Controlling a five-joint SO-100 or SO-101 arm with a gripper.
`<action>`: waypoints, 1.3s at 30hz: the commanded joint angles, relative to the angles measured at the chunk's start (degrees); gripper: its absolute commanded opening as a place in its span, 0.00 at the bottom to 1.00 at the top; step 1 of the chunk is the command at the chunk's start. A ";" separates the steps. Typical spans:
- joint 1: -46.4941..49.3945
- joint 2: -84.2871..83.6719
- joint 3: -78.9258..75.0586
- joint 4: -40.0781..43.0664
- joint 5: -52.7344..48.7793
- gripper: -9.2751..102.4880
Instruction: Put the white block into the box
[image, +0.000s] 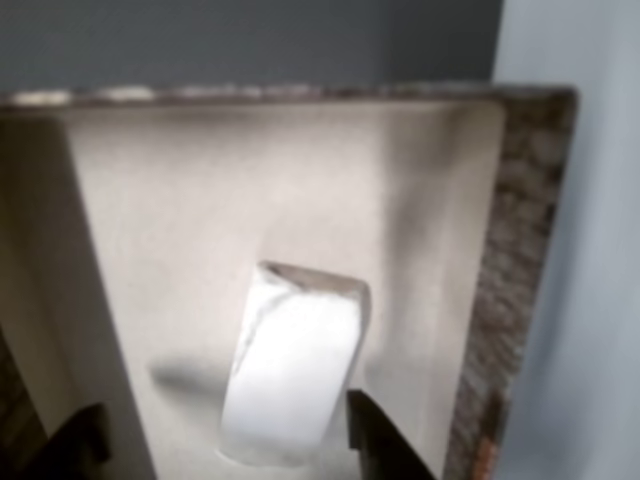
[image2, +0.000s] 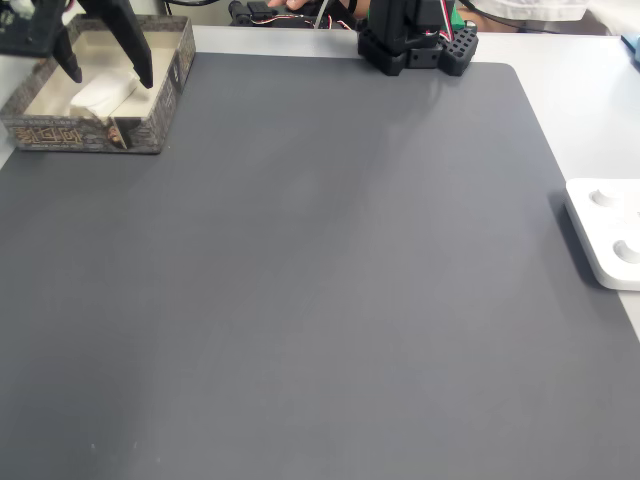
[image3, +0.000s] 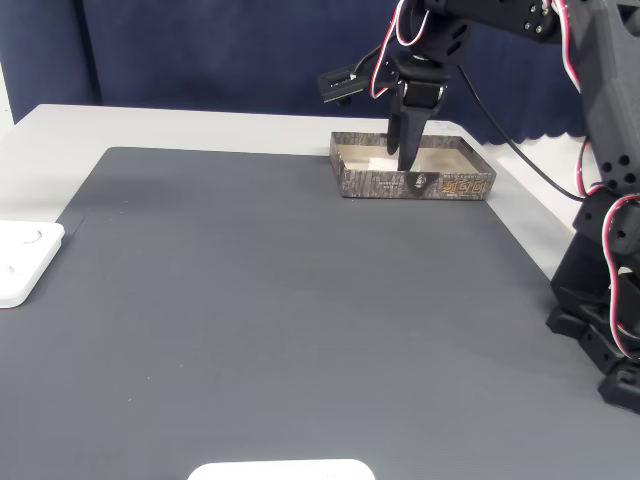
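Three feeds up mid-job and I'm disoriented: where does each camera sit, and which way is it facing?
Other view: rides near the gripper, looking down into the box at the white block; dark fingertips show.
A fixed view: high, opposite the arm's base, looking down over the grey mat.
Another fixed view: low, beside the mat, arm on the right.
Both fixed views share the box, the gripper and the mat.

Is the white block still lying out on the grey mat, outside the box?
No. In a fixed view the white block lies inside the box, with the gripper above it.
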 joint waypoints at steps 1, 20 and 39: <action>-0.97 3.78 -0.53 -1.05 -0.26 0.42; -2.64 17.05 4.22 -1.58 -0.35 0.44; -15.03 45.00 31.64 -1.14 -16.96 0.32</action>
